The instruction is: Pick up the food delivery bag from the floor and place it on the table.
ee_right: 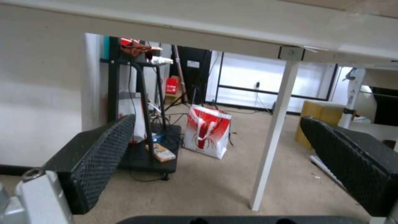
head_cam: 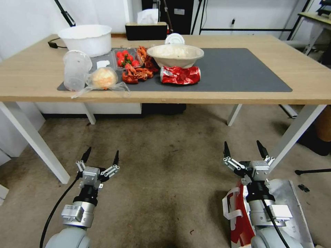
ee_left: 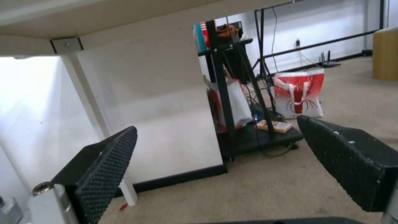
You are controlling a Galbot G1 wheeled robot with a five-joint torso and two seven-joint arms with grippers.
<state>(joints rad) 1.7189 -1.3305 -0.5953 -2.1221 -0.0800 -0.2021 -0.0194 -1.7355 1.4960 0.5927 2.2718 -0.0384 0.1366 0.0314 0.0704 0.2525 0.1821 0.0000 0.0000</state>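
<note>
**Grippers low over carpet, bag beneath the right arm**

Grippers hang ahead of the robot, short of the near edge of the long light-wood table (head_cam: 241, 94) with white legs and a dark grey mat. The left gripper (head_cam: 100, 159) spreads its fingers wide over bare worn brownish-beige carpet (head_cam: 165, 165), nothing between them. The right gripper (head_cam: 244, 150) is also spread wide and empty, near the table's white right leg. The large red-and-white paper delivery bag (head_cam: 238, 220) with silver foil lining lies on the carpet directly under the right arm, its white strap handles toward the middle. Open carpet stretches between the arms and under the table. The mat's right half lies bare beside a crushed red can (head_cam: 180, 75).
</note>
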